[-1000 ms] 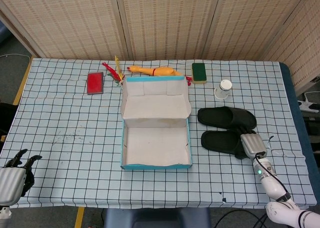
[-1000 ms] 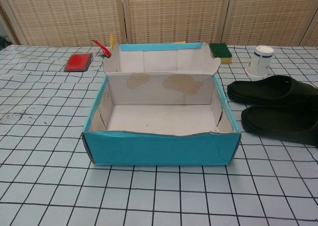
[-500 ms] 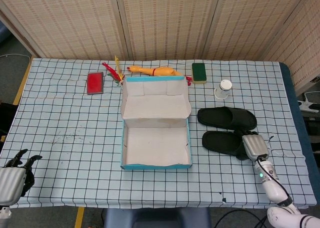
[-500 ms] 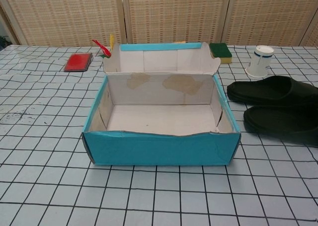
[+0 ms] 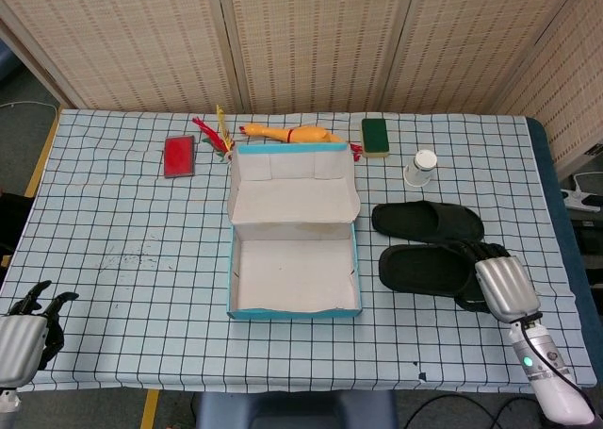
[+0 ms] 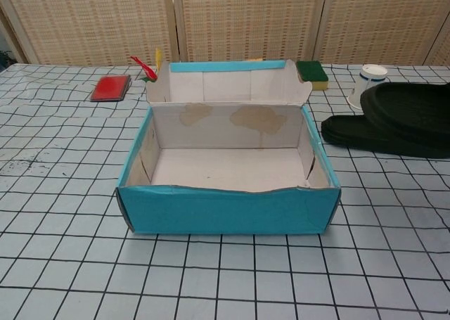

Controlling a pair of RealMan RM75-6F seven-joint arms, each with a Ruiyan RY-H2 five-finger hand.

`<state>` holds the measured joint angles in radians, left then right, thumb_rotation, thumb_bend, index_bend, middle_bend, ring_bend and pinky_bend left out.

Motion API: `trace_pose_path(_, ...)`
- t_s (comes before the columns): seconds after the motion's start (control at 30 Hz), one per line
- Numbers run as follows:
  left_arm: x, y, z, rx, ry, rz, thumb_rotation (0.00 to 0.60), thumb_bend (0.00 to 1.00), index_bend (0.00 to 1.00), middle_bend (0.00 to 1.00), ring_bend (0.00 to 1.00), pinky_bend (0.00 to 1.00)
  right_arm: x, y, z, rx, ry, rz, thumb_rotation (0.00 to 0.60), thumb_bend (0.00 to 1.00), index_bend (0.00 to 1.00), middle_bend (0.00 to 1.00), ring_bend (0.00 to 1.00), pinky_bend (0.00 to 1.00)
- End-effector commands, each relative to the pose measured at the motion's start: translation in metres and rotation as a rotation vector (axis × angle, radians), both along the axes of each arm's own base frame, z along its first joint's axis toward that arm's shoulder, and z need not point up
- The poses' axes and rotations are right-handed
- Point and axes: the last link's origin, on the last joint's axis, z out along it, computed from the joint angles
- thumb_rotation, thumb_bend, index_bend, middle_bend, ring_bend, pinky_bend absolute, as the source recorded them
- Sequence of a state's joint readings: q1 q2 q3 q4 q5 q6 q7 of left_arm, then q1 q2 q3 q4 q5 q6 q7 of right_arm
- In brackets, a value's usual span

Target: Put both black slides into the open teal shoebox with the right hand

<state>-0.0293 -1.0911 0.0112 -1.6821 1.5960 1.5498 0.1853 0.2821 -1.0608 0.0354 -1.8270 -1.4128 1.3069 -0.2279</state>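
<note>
The right robot hand (image 5: 504, 286) grips the near slide (image 5: 429, 269) at its 3 o'clock end, raised off the counter (image 5: 132, 212); long axis 9-to-3. The far slide (image 5: 427, 221) lies flat, 3 o'clock of the shoebox (image 5: 294, 259). The left robot hand (image 5: 26, 335) rests with fingers apart.

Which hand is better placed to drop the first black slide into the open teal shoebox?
Right. The right hand already grips the nearer black slide, lifted beside the open teal shoebox. The left hand sits at the table's near left corner, holding nothing.
</note>
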Motion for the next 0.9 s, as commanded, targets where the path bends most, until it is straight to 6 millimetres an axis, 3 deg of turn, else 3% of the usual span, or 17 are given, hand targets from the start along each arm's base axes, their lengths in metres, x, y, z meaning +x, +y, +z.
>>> trace_pose_path(0.03,0.000,0.000,-0.001,-0.002,0.002,-0.001,0.600,0.64,0.29,0.11,0.13,0.37,0.029,0.010,0.017,-0.038,-0.014,0.089,0.600,0.12,0.52,0.52,0.41,0.58)
trace_pose_path(0.47,0.000,0.000,0.002,0.004,-0.005,-0.001,0.600,0.64,0.29,0.11,0.13,0.37,0.123,-0.017,-0.053,0.261,-0.142,0.330,0.600,0.12,0.56,0.55,0.43,0.60)
trace_pose_path(0.63,0.001,-0.001,0.004,0.005,-0.011,-0.006,0.600,0.64,0.29,0.11,0.13,0.37,0.158,-0.031,-0.076,0.269,-0.142,0.328,0.600,0.12,0.56,0.55,0.43,0.60)
trace_pose_path(0.9,0.001,-0.001,0.006,0.012,-0.019,-0.007,0.600,0.64,0.29,0.11,0.13,0.37,0.190,-0.045,-0.112,0.300,-0.140,0.255,0.600,0.12,0.56,0.55,0.43,0.60)
